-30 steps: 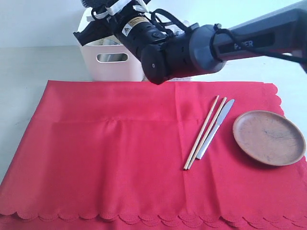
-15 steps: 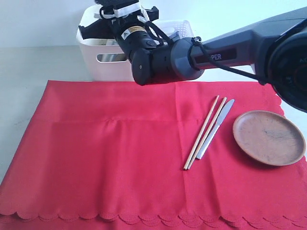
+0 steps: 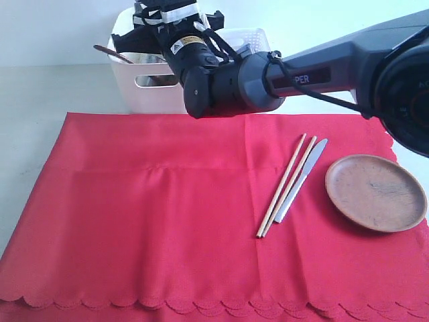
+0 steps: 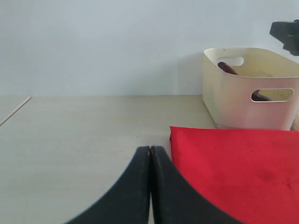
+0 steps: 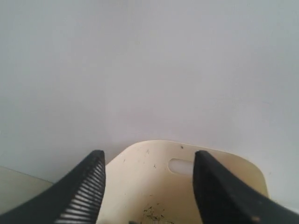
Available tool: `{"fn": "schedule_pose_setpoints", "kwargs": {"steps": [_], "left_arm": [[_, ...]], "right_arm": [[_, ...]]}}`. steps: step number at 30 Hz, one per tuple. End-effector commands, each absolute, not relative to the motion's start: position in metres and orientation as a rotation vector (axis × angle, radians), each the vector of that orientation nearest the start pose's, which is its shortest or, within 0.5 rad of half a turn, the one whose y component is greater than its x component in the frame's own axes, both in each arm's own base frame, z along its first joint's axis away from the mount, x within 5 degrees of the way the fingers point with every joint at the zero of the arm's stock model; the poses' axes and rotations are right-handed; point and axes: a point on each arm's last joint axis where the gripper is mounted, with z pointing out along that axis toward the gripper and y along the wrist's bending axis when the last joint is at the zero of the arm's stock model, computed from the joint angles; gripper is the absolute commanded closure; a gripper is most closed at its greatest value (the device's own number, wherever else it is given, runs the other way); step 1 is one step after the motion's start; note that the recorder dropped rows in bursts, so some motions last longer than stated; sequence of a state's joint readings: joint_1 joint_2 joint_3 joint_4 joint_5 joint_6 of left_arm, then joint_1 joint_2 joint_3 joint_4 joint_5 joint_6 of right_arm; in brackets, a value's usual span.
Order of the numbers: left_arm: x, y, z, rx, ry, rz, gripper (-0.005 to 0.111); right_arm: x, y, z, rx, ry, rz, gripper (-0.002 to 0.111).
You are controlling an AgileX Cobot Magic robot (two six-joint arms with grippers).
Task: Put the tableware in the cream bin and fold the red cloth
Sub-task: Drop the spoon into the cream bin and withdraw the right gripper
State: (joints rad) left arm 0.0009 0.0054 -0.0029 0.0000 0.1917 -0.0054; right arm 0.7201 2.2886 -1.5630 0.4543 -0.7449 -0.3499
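- Right jaws hang released over the bin (image 3: 154, 100), spoon (image 3: 106, 49) beneath them.
- They should rise straight, clear of the rim.
- Left jaws rest clenched, empty.

Right pincer (image 5: 149, 155): black ribbed fingers (image 5: 84, 186) spread wide apart. Cream bin (image 5: 140, 179) framed between them, inner wall dark-speckled, one oval handle cut-out (image 5: 181, 165) visible. Pale wall (image 5: 149, 65) behind.

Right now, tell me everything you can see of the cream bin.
The cream bin is a smooth, plastic-looking tub with solid walls, rounded corners and oval cut-out handles. It stands upright on the table, beyond the red cloth's far edge. A brown spoon shows at its rim; the right claw hangs open above it.
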Motion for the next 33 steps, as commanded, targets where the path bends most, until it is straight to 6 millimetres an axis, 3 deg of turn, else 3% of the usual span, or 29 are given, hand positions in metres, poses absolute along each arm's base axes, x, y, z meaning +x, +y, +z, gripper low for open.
{"fn": "schedule_pose_setpoints", "kwargs": {"steps": [1,5,10,20,26,33], "left_arm": [[0.056,0.000,0.196,-0.012,1.670,-0.007,0.104],[0.056,0.000,0.196,-0.012,1.670,-0.007,0.104],[0.056,0.000,0.196,-0.012,1.670,-0.007,0.104],[0.056,0.000,0.196,-0.012,1.670,-0.007,0.104],[0.056,0.000,0.196,-0.012,1.670,-0.007,0.104],[0.056,0.000,0.196,-0.012,1.670,-0.007,0.104]], "right_arm": [[0.403,0.323,0.194,-0.342,1.586,0.380,0.051],[0.389,0.326,0.210,-0.485,1.789,0.451,0.051],[0.369,0.324,0.241,-0.742,1.839,0.430,0.058],[0.326,0.301,0.303,-1.038,1.927,0.421,0.092],[0.311,0.270,0.323,-0.988,2.048,0.253,0.108],[0.289,0.222,0.325,-0.995,2.109,-0.010,0.108]]}}
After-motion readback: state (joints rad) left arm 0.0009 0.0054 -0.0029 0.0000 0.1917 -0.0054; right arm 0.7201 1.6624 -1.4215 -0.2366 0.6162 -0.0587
